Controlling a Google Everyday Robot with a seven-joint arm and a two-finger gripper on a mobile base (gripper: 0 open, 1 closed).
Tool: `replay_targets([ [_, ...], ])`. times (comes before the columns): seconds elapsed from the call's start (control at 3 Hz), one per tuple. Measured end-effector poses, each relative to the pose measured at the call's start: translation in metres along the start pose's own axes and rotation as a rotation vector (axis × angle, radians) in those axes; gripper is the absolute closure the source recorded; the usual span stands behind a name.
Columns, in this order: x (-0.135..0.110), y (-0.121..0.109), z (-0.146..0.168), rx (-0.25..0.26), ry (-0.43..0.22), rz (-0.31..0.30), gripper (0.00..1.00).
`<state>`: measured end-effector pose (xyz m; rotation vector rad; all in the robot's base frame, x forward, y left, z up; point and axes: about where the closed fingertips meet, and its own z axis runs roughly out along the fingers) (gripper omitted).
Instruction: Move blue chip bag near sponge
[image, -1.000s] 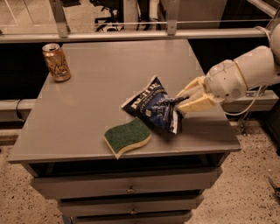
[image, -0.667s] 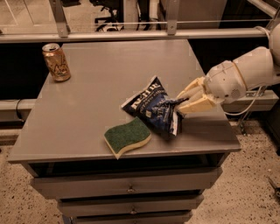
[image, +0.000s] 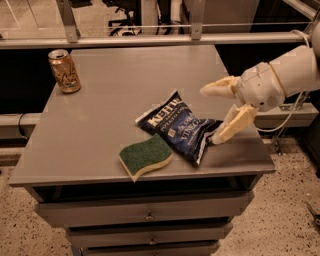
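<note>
The blue chip bag, dark navy foil with white lettering, lies flat on the grey table near the front right. The sponge, green on top with a pale yellow base, lies just left of and in front of the bag, its right end touching or almost touching the bag. My gripper is at the bag's right end, open, with one cream finger above and the other finger lower, its tip by the bag's right corner. It holds nothing.
A gold drink can stands at the table's far left corner. A metal rail runs behind the table. Drawers sit under the tabletop. The table's front edge is close to the sponge.
My fingers were closed on the bag's right edge and have spread apart, letting go. The bag now rests flat next to the sponge. The sponge and can have not moved.
</note>
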<state>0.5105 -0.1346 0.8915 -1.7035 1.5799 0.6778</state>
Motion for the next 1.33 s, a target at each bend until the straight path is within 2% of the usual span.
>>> replay_targets([
  [0.33, -0.006, -0.007, -0.014, 0.034, 0.027, -0.029, 0.0],
  [0.67, -0.033, -0.026, -0.053, 0.152, 0.067, -0.11, 0.0],
  [1.0, -0.066, -0.044, -0.098, 0.327, 0.083, -0.173, 0.0],
  [1.33, -0.072, -0.054, -0.104, 0.379, 0.076, -0.18, 0.0],
])
